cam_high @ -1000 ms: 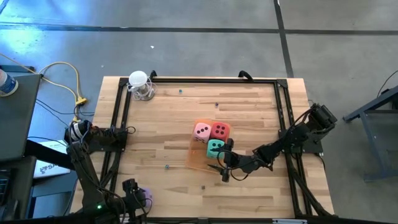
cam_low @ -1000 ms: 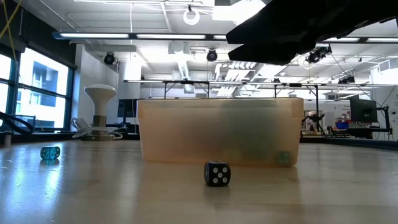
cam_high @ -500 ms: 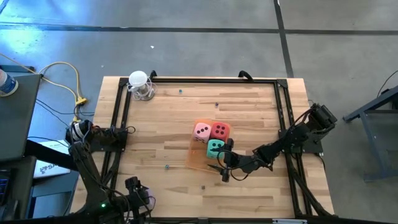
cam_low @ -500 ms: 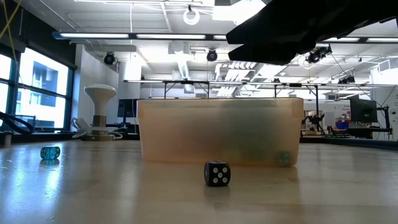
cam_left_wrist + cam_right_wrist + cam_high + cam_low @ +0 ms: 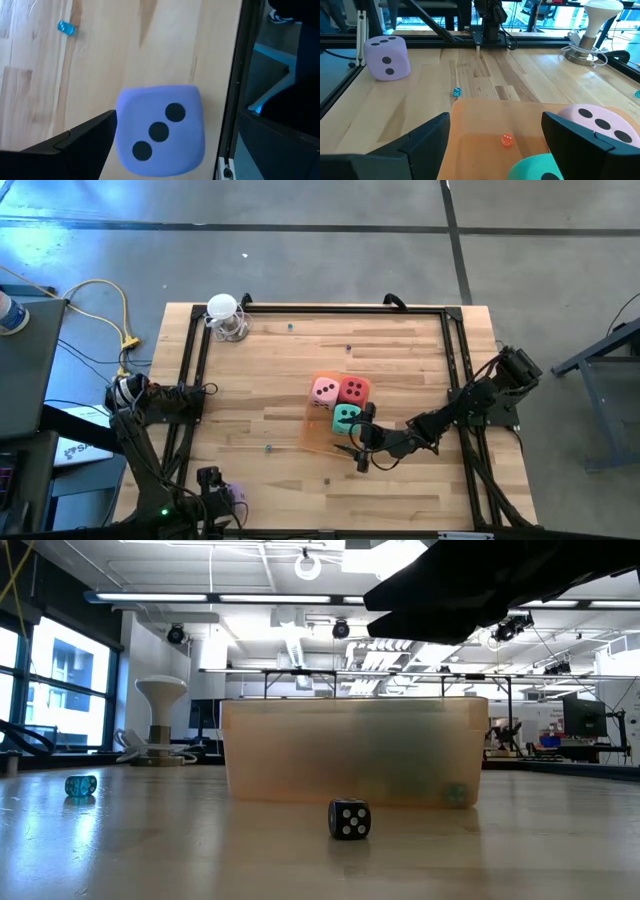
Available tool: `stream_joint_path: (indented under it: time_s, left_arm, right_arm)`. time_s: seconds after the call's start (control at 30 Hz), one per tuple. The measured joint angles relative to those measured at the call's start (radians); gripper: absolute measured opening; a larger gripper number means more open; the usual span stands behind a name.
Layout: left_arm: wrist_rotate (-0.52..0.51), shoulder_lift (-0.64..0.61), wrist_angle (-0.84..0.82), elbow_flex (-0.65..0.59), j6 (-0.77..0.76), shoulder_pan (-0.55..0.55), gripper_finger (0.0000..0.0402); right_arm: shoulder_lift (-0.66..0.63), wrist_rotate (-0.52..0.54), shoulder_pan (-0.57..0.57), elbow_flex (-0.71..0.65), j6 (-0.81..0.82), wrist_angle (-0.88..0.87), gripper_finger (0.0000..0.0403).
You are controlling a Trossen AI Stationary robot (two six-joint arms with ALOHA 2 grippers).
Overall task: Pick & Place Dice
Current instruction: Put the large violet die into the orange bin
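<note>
Left gripper [image 5: 212, 485], fingers spread, hovers over the purple die [image 5: 160, 130] at the table's near-left corner, seemingly for pickup; right gripper [image 5: 495, 145] waits, spread, over the orange tray [image 5: 312, 435].

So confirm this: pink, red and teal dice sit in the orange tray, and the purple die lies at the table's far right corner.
Not quite. The purple die lies at the table's near left corner, by the left gripper, as the high view shows. The pink, red and teal dice do sit in the orange tray.

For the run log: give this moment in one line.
left pincer: open beside purple die | right pincer: open over orange tray | three large dice and a small one in tray
</note>
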Motion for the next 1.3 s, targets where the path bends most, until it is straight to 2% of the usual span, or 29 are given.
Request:
stream_joint_path:
  time_s: [0.53,0.77,1.3]
  left_arm:
    - [0.004,0.002,-0.014,-0.04,-0.059,0.003,0.04]
    - [0.057,0.002,0.001,-0.078,-0.082,0.003,0.04]
    - [0.063,0.002,0.029,-0.08,-0.026,0.003,0.04]
  right_arm:
    - [0.0,0.0,0.0,0.0,0.0,0.0,0.0306]
    - [0.0,0.0,0.0,0.0,0.0,0.0,0.0306]
    - [0.0,0.0,0.0,0.0,0.0,-0.001,0.0306]
